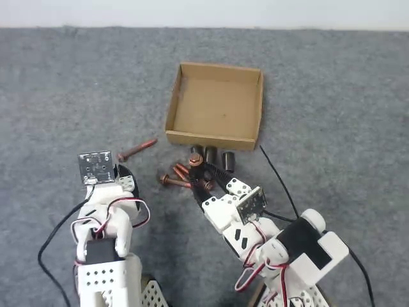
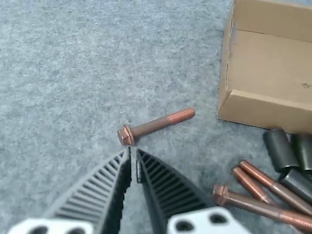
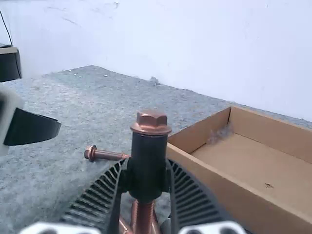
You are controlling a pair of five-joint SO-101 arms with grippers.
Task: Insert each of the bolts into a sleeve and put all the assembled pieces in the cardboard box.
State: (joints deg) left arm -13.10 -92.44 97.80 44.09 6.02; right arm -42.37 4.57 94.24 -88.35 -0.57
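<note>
The right claw point(image 3: 145, 168) is gripping an upright sleeve point(image 3: 146, 151) with a bolt point(image 3: 150, 123) through it; the left claw point(image 2: 132, 155) is sitting closed and empty just behind a lone bolt point(image 2: 156, 124); spare bolts point(image 2: 265, 208) and sleeves point(image 2: 280, 148) are lying before the cardboard box point(image 1: 214, 138), toward the worktop's near edge.

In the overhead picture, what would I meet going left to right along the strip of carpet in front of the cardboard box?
Lone bolt → loose bolts → bolt already in its sleeve → empty sleeve → second empty sleeve → black cable.
</note>
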